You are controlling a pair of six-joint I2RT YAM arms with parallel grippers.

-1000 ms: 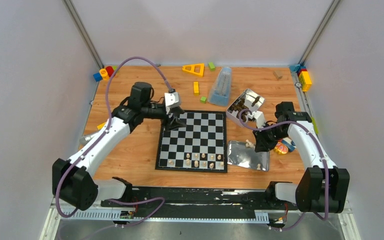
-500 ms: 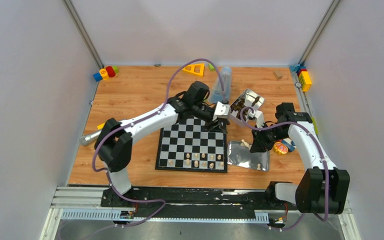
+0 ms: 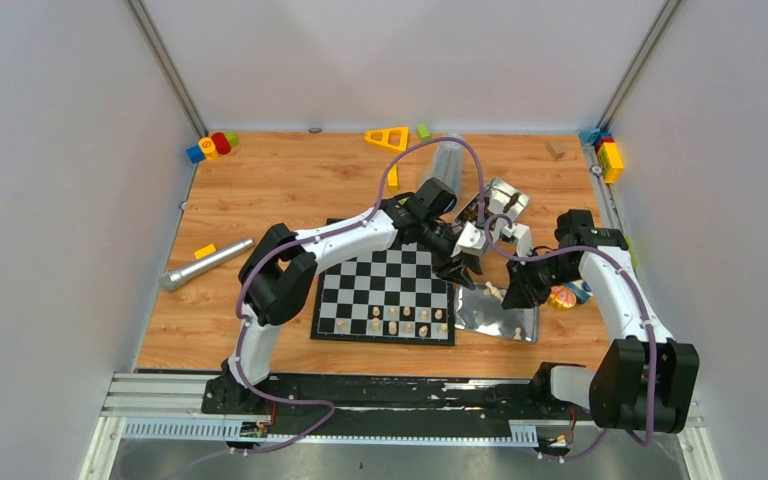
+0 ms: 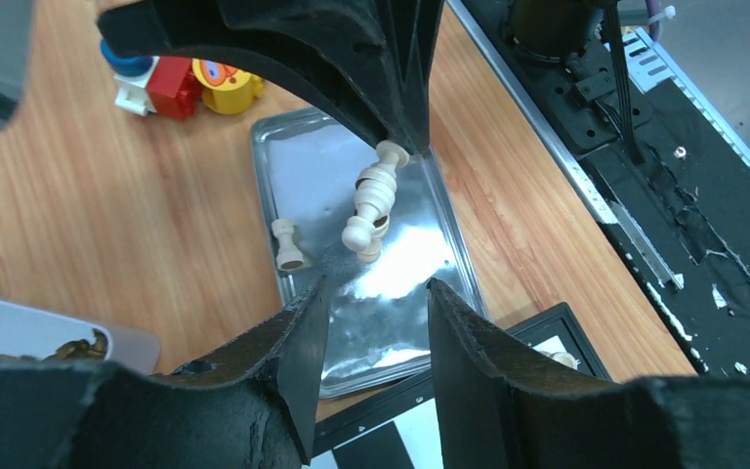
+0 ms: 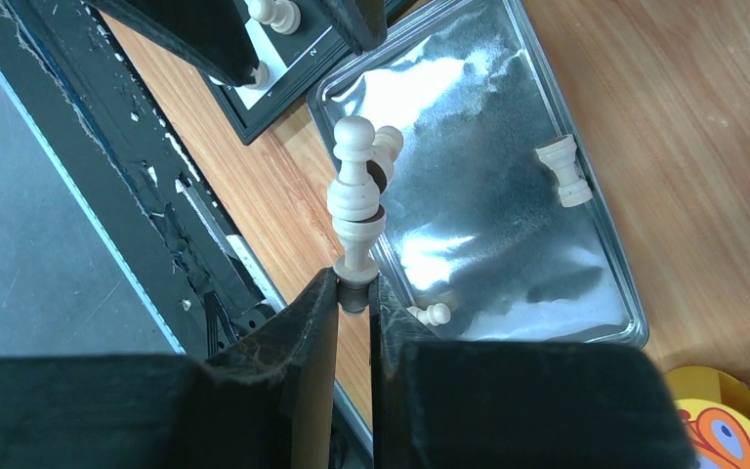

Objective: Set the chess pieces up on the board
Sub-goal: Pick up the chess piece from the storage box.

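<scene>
1. Silver cylinder (image 3: 205, 263) lies on the bench (image 3: 260, 190), well left of the board.
2. Board (image 3: 385, 278) lies flat at centre. Cream chess pieces (image 3: 392, 322) stand only in its near rows.
3. Left end effector (image 4: 376, 293) hangs by the board's right edge, released, with nothing between its fingers.
4. Metal tray (image 5: 508, 137) sits just right of the board. A rook (image 5: 564, 174) lies on its side in it.
5. Right end effector (image 5: 354, 283) is above the tray, clenched on the end of a cluster of cream pieces stuck together, which is held in the air close to the left fingers.
</scene>
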